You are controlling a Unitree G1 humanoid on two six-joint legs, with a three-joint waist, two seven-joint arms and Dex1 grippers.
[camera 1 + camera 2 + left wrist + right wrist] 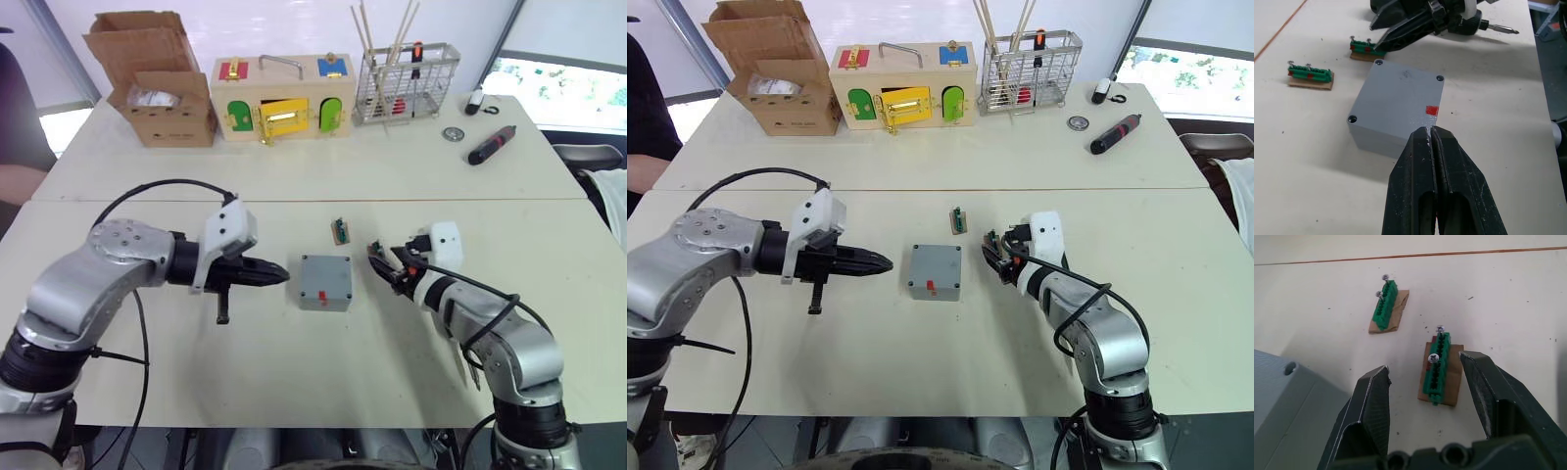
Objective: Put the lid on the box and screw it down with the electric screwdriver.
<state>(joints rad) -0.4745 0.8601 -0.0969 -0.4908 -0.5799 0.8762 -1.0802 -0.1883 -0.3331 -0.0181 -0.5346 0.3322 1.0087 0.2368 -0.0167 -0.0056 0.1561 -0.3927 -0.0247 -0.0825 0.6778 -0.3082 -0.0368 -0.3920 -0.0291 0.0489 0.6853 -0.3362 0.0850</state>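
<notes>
My left gripper – fingers shut, empty – points at the lidded box just beside it; right gripper, open, straddles a green screw holder – electric screwdriver lies far back-right, nearer my right arm.

Head eyes look down over the table; wrist views, close, perhaps share the box

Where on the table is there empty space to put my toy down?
Bare tabletop lies in front of the grey box, and more between the box and the wooden latch box. It is crowded beside the box, where the left pincer and right pincer reach in.
</notes>
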